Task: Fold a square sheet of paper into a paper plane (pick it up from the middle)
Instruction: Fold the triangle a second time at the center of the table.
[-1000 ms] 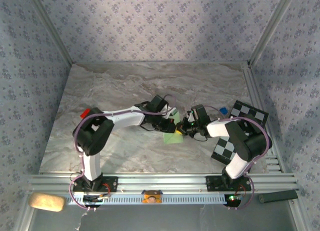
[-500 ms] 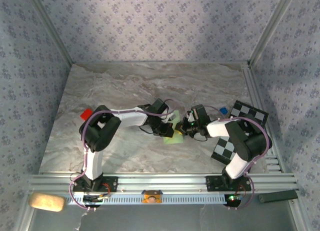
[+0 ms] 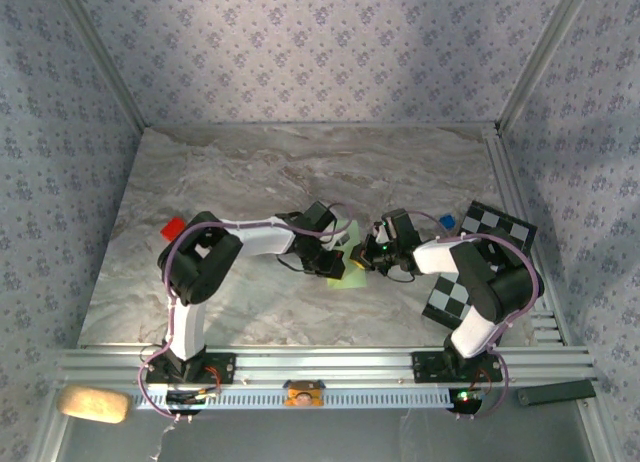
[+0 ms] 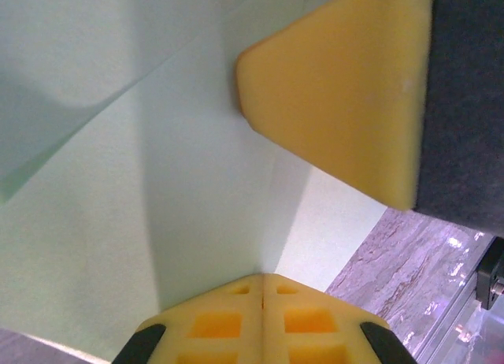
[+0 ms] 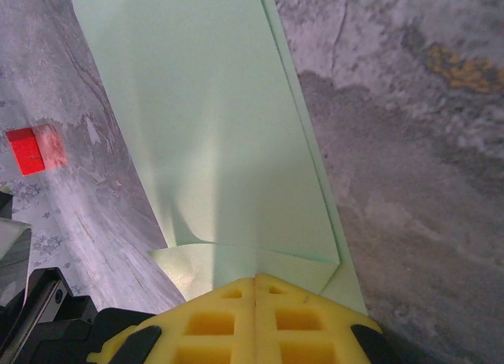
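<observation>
Likely light, limp and easily creased, the paper [image 3: 350, 279] is being pressed flat along its fold, left gripper [image 4: 262, 277] clenched at 9 o'clock, right gripper [image 5: 256, 280] clenched at 3 o'clock.

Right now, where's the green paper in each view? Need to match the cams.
Top external: green paper just below frame centre, mid-table.
Left wrist: green paper covers left and centre, reaching the shut left gripper at the bottom edge.
Right wrist: green paper runs from top centre down into the shut right gripper.
Shared landmark: marble tabletop.
</observation>
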